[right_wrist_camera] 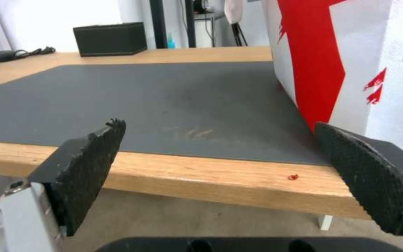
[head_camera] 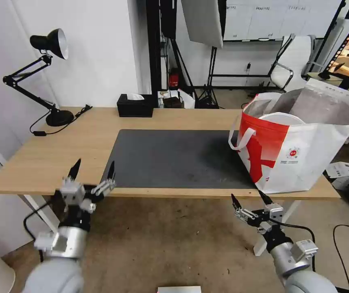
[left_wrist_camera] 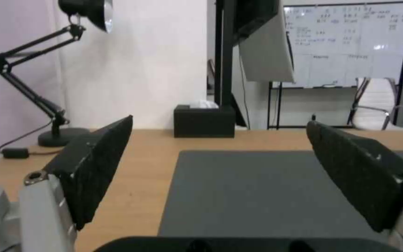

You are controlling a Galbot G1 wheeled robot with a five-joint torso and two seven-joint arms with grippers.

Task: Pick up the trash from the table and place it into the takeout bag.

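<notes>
Both grippers, left point(head_camera: 93, 169) and right point(head_camera: 251, 198), hang spread-fingered off the light-wood table point(head_camera: 40, 158); the floppy white-and-red takeout bag point(head_camera: 300, 150) looks best gripped by its strap handles point(head_camera: 241, 140).

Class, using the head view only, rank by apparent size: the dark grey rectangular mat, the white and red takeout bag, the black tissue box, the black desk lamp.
1. White and red takeout bag
2. Dark grey rectangular mat
3. Black desk lamp
4. Black tissue box

The bag stands nearer the camera, so mat against bag is less sure.

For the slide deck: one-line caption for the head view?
Both end effectors, left and right, open at the table edge; takeout bag on the mat.
</notes>
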